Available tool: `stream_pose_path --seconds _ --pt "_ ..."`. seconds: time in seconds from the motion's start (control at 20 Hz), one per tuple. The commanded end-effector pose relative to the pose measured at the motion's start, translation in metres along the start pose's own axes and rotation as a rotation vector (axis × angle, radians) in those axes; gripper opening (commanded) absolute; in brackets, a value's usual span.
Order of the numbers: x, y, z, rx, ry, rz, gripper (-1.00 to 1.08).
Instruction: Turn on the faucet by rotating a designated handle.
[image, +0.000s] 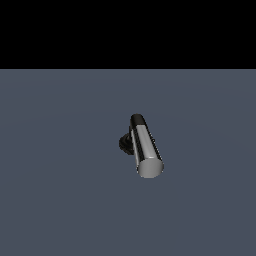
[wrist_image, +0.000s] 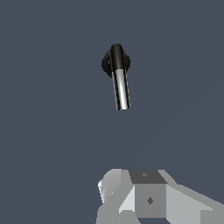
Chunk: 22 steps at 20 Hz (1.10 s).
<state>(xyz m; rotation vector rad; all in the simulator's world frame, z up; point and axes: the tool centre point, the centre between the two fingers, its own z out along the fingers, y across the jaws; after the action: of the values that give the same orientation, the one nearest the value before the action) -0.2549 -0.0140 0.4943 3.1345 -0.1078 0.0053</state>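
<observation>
Wrist view: pincer (wrist_image: 131, 216) hangs well apart from the handle (wrist_image: 120, 89).

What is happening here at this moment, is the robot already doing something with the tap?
Not yet. A small faucet stands alone on a grey floor, its chrome handle sticking out from a black base. In the wrist view, part of the gripper shows, well apart from the faucet and touching nothing. Whether its jaws are open cannot be seen.

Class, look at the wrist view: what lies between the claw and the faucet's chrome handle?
Nothing: in the wrist view only bare grey floor separates the claw from the handle.
</observation>
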Motion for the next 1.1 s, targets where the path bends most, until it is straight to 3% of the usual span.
stream_pose_path --seconds 0.0,0.5,1.05 --pt "0.000 0.000 0.000 0.000 0.000 0.000 -1.00" --pt "0.003 -0.001 0.024 0.000 0.000 -0.013 -1.00" --pt "0.013 -0.005 0.103 0.002 -0.001 -0.058 -1.00"
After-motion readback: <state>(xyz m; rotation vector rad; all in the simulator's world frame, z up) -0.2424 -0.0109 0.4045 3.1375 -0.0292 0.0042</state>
